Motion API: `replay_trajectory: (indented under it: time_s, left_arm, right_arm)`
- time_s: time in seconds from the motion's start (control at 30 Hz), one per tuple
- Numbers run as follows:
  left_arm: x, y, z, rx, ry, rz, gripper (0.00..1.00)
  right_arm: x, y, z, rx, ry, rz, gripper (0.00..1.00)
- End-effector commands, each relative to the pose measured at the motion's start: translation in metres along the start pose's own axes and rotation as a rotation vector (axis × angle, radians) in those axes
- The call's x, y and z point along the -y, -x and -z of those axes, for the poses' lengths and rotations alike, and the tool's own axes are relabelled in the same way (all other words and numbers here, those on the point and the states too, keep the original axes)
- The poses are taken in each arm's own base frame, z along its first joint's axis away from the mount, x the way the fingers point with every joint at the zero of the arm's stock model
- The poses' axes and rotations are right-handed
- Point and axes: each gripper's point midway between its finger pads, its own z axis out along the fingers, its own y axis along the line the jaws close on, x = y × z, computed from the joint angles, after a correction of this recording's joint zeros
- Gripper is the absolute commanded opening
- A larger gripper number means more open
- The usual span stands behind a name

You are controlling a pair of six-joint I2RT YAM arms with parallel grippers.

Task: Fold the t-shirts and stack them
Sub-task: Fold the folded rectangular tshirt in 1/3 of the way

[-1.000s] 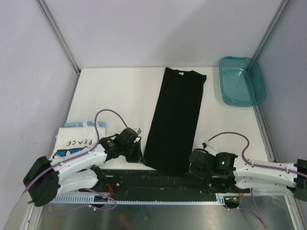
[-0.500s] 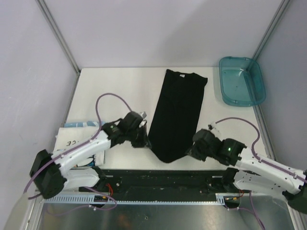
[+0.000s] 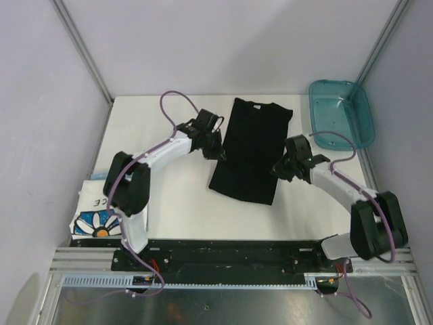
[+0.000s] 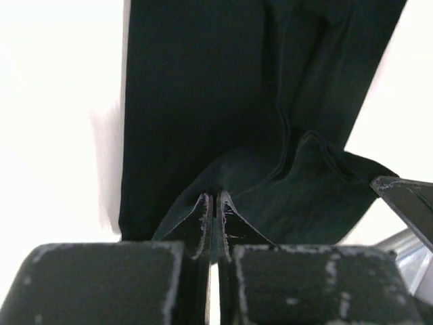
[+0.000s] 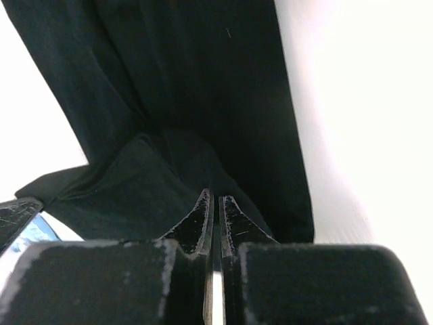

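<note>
At the near left of the surface (image 3: 177, 198) the white t-shirt (image 3: 95, 222) is laid (daisy print up), well apart from the black t-shirt. The left claw (image 3: 218, 152) is clamped shut on the left edge of the black t-shirt (image 3: 252, 145), which is spread mid-surface with its near part doubled over. The shirt's right edge is gripped by the closed right claw (image 3: 278, 168). A teal bin (image 3: 340, 115) is set at the far right.
</note>
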Motion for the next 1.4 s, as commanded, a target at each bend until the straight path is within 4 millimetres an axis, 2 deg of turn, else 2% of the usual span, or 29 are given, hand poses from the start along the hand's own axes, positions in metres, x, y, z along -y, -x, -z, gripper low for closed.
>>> replay_trajectory:
  time_s: [0.0,0.17,0.33,0.63,0.93,1.1,1.37]
  left_arm:
    - [0.01,0.052,-0.019,0.072,-0.029,-0.013,0.0]
    - [0.014,0.081,-0.048,0.08,-0.043,0.004,0.0]
    - [0.01,0.091,-0.057,0.083,-0.044,0.019,0.0]
    - [-0.001,0.103,-0.061,0.095,-0.035,0.033,0.0]
    - [-0.004,0.11,-0.082,0.075,-0.05,0.03,0.0]
    - [-0.004,0.113,-0.089,0.071,-0.058,0.033,0.0]
    - [-0.001,0.123,-0.078,0.101,-0.065,0.026,0.0]
  right_arm:
    - [-0.045,0.05,-0.026,0.073,0.133,0.036,0.0]
    - [-0.045,0.08,-0.054,0.075,0.11,0.0,0.0]
    - [-0.043,0.098,-0.059,0.087,0.119,-0.018,0.0]
    - [-0.04,0.106,-0.057,0.102,0.122,-0.014,0.0]
    - [-0.033,0.106,-0.08,0.066,0.12,-0.032,0.0]
    - [-0.033,0.111,-0.086,0.071,0.121,-0.041,0.0]
    - [-0.034,0.124,-0.075,0.102,0.127,-0.045,0.0]
